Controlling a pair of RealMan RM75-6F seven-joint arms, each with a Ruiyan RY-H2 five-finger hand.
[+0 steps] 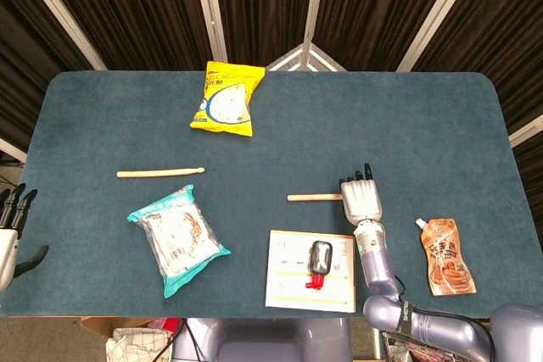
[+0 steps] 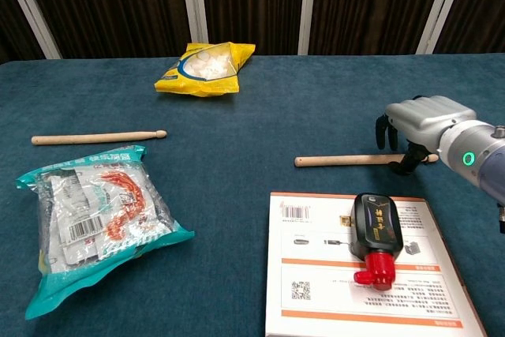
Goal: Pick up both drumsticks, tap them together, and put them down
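Observation:
Two wooden drumsticks lie flat on the blue table. The left drumstick (image 1: 159, 173) (image 2: 99, 137) sits alone, far from either hand. Over the tip end of the right drumstick (image 1: 312, 197) (image 2: 351, 160) hovers my right hand (image 1: 361, 199) (image 2: 417, 125), palm down. Its fingers hang behind the stick and its thumb reaches down in front, still apart, and the stick lies on the cloth. The stick's tip is hidden under the hand in the head view. My left hand (image 1: 13, 228) stays off the table's left edge, fingers spread and holding nothing.
A yellow snack bag (image 1: 226, 99) lies at the back. A teal food packet (image 1: 176, 239) sits just in front of the left drumstick. A white card (image 1: 288, 281) carrying a black and red bottle (image 1: 320, 262) lies just in front of the right drumstick. An orange pouch (image 1: 443, 253) is at the right.

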